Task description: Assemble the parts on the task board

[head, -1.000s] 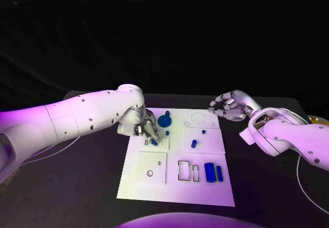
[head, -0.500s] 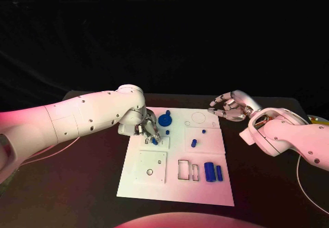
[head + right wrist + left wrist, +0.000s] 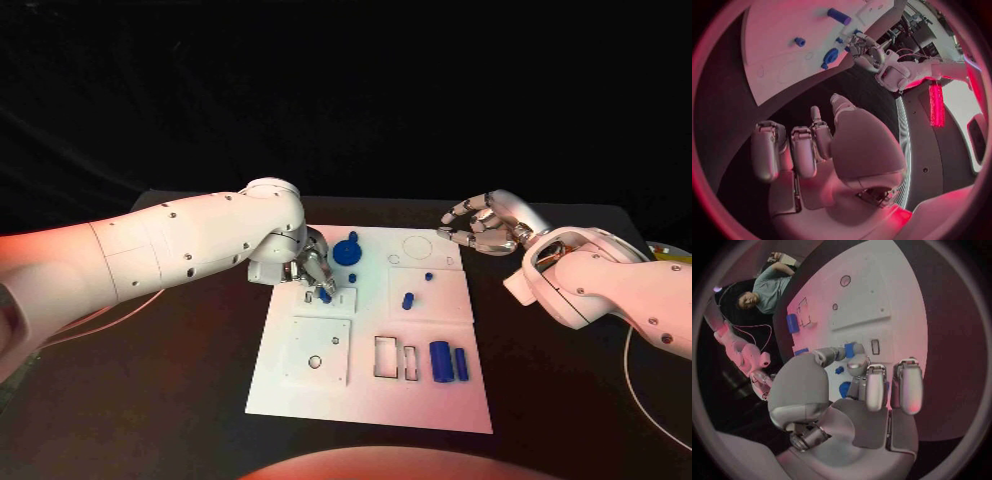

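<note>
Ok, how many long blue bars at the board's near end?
2: a thick bar and a thinner bar side by side, right of the rectangular cutouts; none apparently hidden.

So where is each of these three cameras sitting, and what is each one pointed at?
Head view: sits on the robot's head, looks down at the black table and the task board; both white arms show, the left hand over the board, the right hand off its far right corner.
Left wrist view: sits behind the left hand, faces the board; a small blue part at its fingers.
Right wrist view: sits behind the right hand, faces across the board.
Shared: all see the board; the right wrist view also catches the left hand.
</note>
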